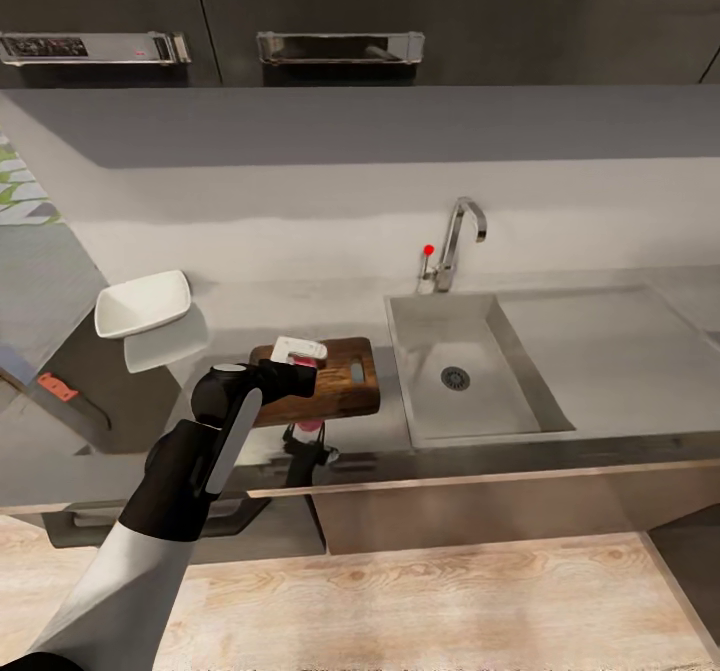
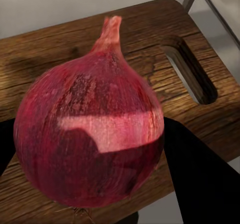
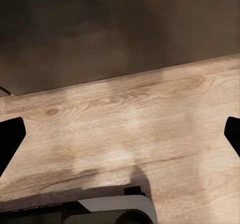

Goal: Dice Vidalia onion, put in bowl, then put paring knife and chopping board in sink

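Observation:
The Vidalia onion (image 2: 90, 134), a dark pinkish-red bulb with its stem up, sits between the two black fingers (image 2: 200, 174) of my left gripper (image 2: 100, 159), which is shut on it. It hangs close over the dark brown chopping board (image 1: 345, 376), whose handle slot (image 2: 192, 73) shows behind it. In the head view my left gripper (image 1: 300, 376) is over the board's left half. The paring knife (image 1: 60, 389) lies on the countertop (image 1: 610, 331) at far left. The white bowl (image 1: 142, 303) stands left of the board. The sink (image 1: 430, 336) is to the board's right. My right gripper (image 3: 120, 136) is open over wooden floor.
The chrome tap (image 1: 455, 241) with a red dot rises behind the sink. Dark upper cabinets (image 1: 340, 11) hang above the grey back wall. A steel draining area (image 1: 600, 341) lies right of the basin. Pale wooden floor (image 1: 450, 601) runs in front of the counter.

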